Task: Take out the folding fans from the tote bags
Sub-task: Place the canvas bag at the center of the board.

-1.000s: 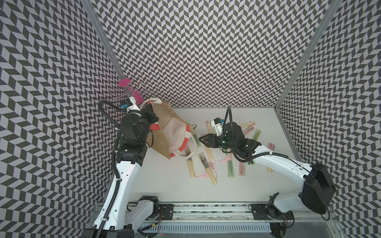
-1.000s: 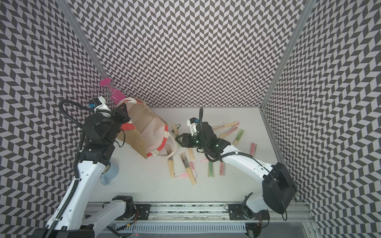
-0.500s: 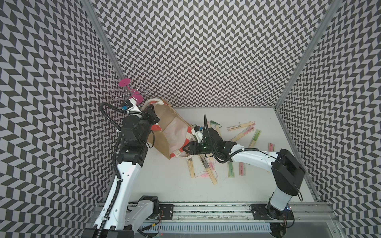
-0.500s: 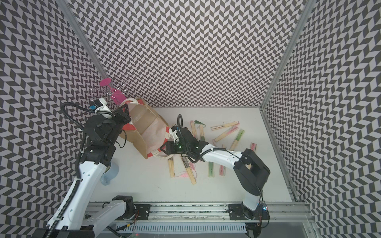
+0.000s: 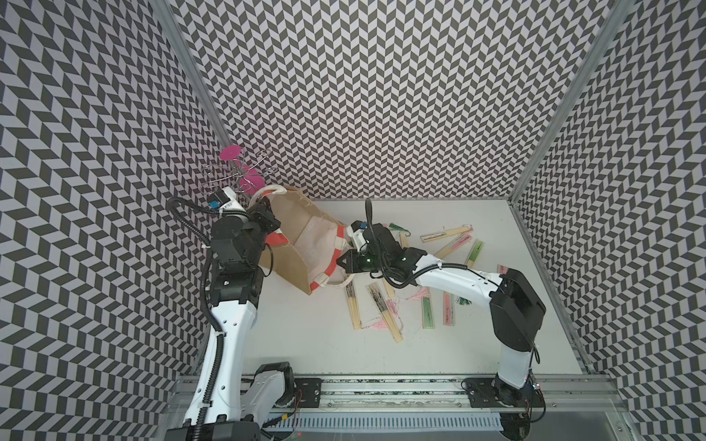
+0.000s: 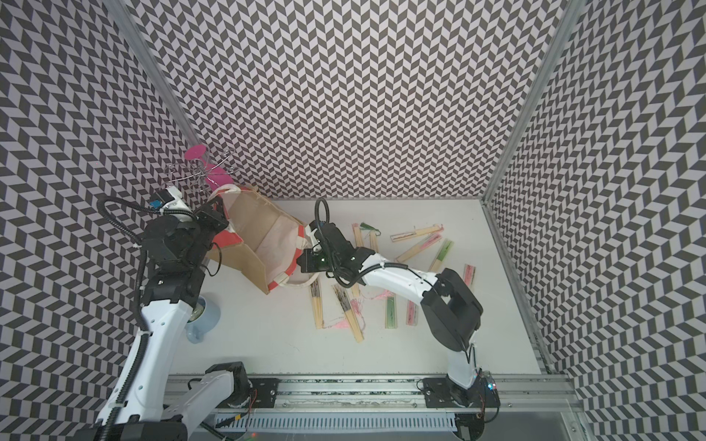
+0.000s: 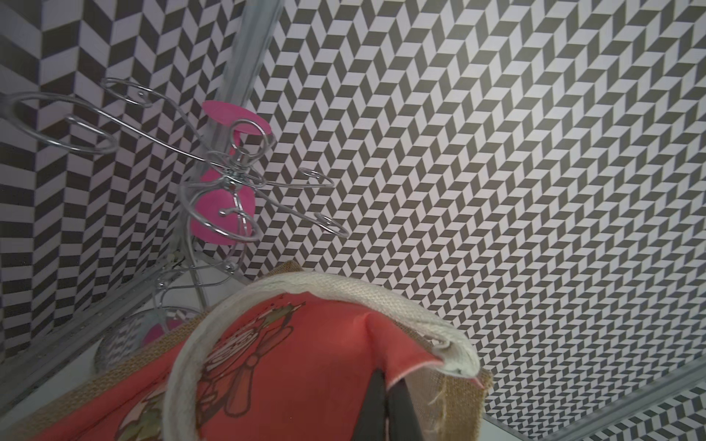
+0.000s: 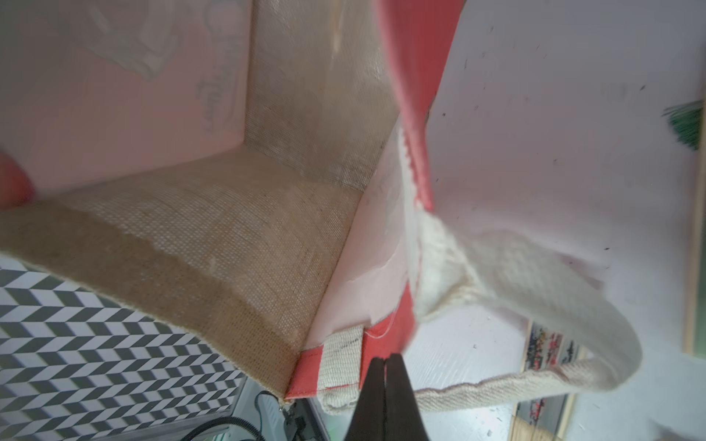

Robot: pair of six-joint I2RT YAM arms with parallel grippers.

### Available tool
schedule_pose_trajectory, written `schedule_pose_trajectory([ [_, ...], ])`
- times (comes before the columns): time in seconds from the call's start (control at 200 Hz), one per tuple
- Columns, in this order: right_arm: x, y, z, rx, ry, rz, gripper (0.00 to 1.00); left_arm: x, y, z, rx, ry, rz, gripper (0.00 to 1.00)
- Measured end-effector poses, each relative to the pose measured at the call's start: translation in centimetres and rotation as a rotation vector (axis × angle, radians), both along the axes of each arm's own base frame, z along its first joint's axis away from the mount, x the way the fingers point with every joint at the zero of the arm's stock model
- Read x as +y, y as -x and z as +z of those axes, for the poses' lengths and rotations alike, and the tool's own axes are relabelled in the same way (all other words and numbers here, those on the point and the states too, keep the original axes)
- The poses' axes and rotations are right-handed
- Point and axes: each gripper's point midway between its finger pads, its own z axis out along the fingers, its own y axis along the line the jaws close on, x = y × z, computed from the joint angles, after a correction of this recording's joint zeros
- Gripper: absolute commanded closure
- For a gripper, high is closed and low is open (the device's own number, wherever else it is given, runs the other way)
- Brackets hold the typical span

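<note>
White tabletop (image 5: 305, 343): bag (image 5: 290, 233) lay tipped, mouth toward right gripper (image 8: 385, 362) (closed empty at the rim); left gripper (image 7: 386, 385) pinched its raised edge; fans (image 5: 353, 307) lay scattered outside, nearer the right arm.

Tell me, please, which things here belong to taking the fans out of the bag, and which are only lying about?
Belong to the job:
- tote bag, held at its rim by the left tool
- folding fans, lying on the table
- right tool, shut, at the bag's mouth

Only lying about:
- wire stand with pink discs
- pale blue cup
</note>
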Motion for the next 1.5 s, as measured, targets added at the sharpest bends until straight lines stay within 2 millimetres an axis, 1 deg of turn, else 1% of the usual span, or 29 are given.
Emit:
schedule_pose_trajectory([
  [0.045,-0.5,0.0,0.9,-0.018,0.011,-0.008,1.00,0.7,-0.1,-0.7,0.020,0.004,0.009,1.00],
  [0.115,-1.0,-0.1,2.5,-0.049,0.023,-0.018,1.00,1.1,-0.2,-1.4,0.042,0.007,0.008,1.00],
  [0.2,-1.5,-0.4,4.0,-0.079,0.042,-0.034,1.00,0.8,-0.5,-1.8,0.056,0.008,-0.013,1.00],
  [0.265,-1.7,-0.6,4.8,-0.095,0.059,-0.039,1.00,0.6,-0.8,-2.3,0.069,0.011,-0.031,1.00],
  [0.346,-2.0,-0.6,5.2,-0.100,0.081,-0.039,0.82,0.3,-1.0,-3.2,0.090,0.023,-0.058,1.00],
  [0.406,-2.1,-0.4,5.0,-0.103,0.093,-0.029,0.76,0.2,-1.1,-4.3,0.110,0.041,-0.074,1.00],
  [0.456,-2.0,-0.2,4.5,-0.090,0.096,-0.020,0.70,0.1,-1.2,-5.0,0.123,0.058,-0.088,1.00],
  [0.491,-2.0,0.0,3.9,-0.081,0.095,-0.012,0.68,0.0,-1.2,-5.3,0.130,0.067,-0.095,1.00],
  [0.581,-1.7,0.8,1.3,-0.037,0.090,0.008,0.62,-0.3,-1.3,-5.5,0.134,0.083,-0.113,1.00],
  [0.671,-1.3,2.1,-1.9,0.013,0.095,0.025,0.60,-0.5,-1.3,-5.4,0.133,0.091,-0.122,1.00],
  [0.711,-1.0,3.0,-3.2,0.036,0.095,0.037,0.60,-0.5,-1.3,-5.4,0.133,0.096,-0.122,1.00],
  [0.776,-0.2,4.5,-4.6,0.055,0.087,0.059,0.60,-0.5,-1.3,-5.4,0.131,0.103,-0.123,1.00],
  [0.851,0.7,6.1,-5.1,0.059,0.068,0.087,0.61,-0.5,-1.3,-5.3,0.130,0.111,-0.124,1.00],
  [0.992,2.5,8.4,-4.6,0.030,0.009,0.139,0.61,-0.6,-1.3,-5.1,0.122,0.123,-0.126,1.00],
  [1.112,3.5,9.8,-4.5,0.023,-0.012,0.180,0.61,-0.7,-1.3,-5.0,0.116,0.134,-0.131,1.00],
  [1.182,4.3,10.0,-4.5,0.022,-0.023,0.192,0.61,-0.7,-1.3,-4.9,0.113,0.139,-0.133,1.00],
  [1.232,4.8,10.0,-4.9,0.028,-0.030,0.196,0.58,-0.7,-1.3,-4.8,0.110,0.142,-0.133,1.00],
  [1.337,5.5,9.8,-6.7,0.064,-0.023,0.193,0.53,-0.7,-1.3,-4.7,0.107,0.145,-0.136,1.00],
  [1.427,6.2,9.4,-8.5,0.099,-0.008,0.184,0.51,-0.8,-1.3,-4.7,0.106,0.148,-0.137,1.00],
  [1.497,6.7,8.9,-9.2,0.115,-0.006,0.172,0.50,-0.8,-1.3,-4.7,0.105,0.148,-0.137,1.00],
])
